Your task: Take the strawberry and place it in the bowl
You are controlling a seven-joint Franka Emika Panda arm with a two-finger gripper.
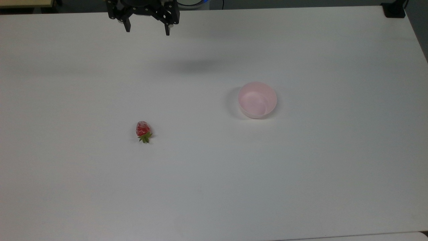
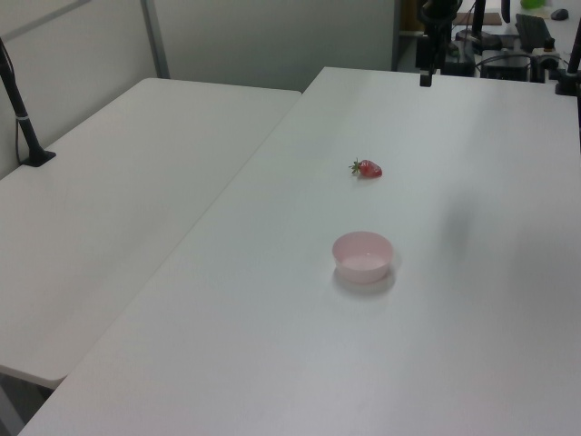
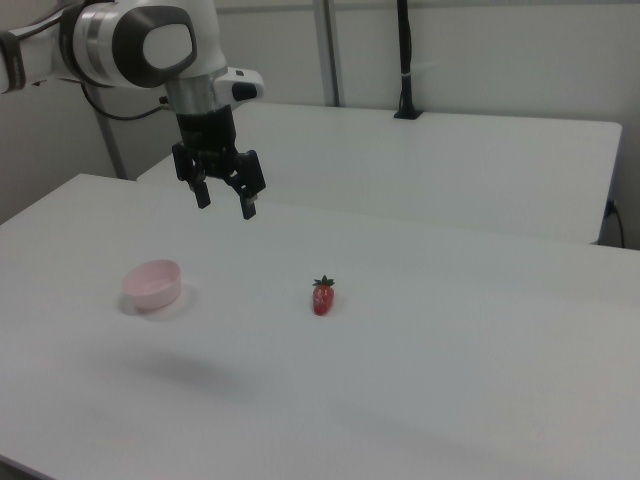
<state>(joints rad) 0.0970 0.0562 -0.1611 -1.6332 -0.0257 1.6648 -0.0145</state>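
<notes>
Lying on the white table: the strawberry, on its side, red body glossy, green cap pointing toward the bottom edge of the top view. In the right view, strawberry showing with the cap at its upper end; in the left view, strawberry showing with the cap toward the left view's left.

Sitting upright well apart from the strawberry: the bowl, pale pink, round, holding nothing. In the top view, lying to the strawberry's right and a little higher in the frame. In the left view, bowl sitting below the strawberry, nearer the camera. In the right view, bowl sitting off to the strawberry's left.

Hanging in the air well above the table and well apart from the strawberry: the gripper, black, fingers pointing down. Jaws standing wide apart, gripping nothing. In the top view, showing near the top edge, above the strawberry in the frame. In the right view, gripper hanging up and to the left of the strawberry, under the white arm. In the left view, one dark fingertip showing near the top edge, beyond the strawberry.

Standing beside this table, past the strawberry in the right view: a second white table.
</notes>
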